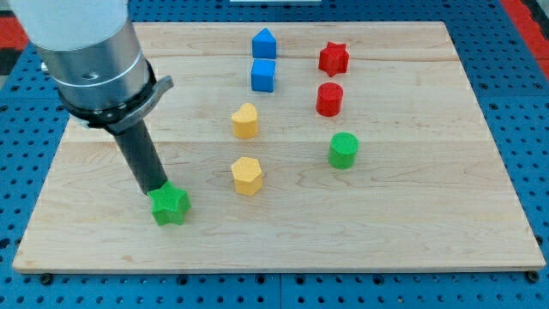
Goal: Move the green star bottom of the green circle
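The green star (171, 206) lies on the wooden board (412, 215) at the lower left. My tip (157, 188) rests right at the star's upper left edge, touching or nearly touching it. The green circle (343, 150), a short cylinder, stands far to the right of the star and a little higher in the view.
Two yellow blocks stand between star and circle: one (247, 175) lower, one (245, 120) higher. A blue cube (263, 75) and a blue pointed block (264, 43) are at the top middle. A red star (334, 58) and a red cylinder (329, 99) stand above the green circle.
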Controlling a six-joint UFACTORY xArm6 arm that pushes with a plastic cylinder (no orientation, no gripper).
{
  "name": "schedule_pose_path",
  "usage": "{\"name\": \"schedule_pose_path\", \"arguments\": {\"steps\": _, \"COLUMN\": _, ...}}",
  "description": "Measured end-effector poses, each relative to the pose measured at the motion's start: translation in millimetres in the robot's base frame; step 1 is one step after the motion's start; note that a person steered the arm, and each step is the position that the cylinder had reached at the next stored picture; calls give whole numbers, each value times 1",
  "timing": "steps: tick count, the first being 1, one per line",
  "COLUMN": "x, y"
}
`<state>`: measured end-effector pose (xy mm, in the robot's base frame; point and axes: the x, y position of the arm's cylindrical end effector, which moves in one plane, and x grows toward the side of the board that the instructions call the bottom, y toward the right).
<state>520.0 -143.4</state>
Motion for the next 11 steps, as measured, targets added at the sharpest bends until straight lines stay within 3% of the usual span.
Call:
{"name": "schedule_pose_path", "arguments": {"steps": 2, "x": 39, "y": 3}}
{"name": "schedule_pose_path", "arguments": {"steps": 4, "x": 43, "y": -27}}
{"name": "schedule_pose_path", "arguments": {"steps": 5, "x": 44, "y": 5}}
{"name": "schedule_pose_path", "arguments": {"steps": 7, "x": 75, "y": -57}}
{"name": "schedule_pose_path", "arguments": {"steps": 8, "x": 98, "y": -26}}
{"name": "schedule_pose_path", "arguments": {"steps": 9, "x": 75, "y": 3}}
{"name": "schedule_pose_path", "arguments": {"steps": 11, "x": 70, "y": 93}}
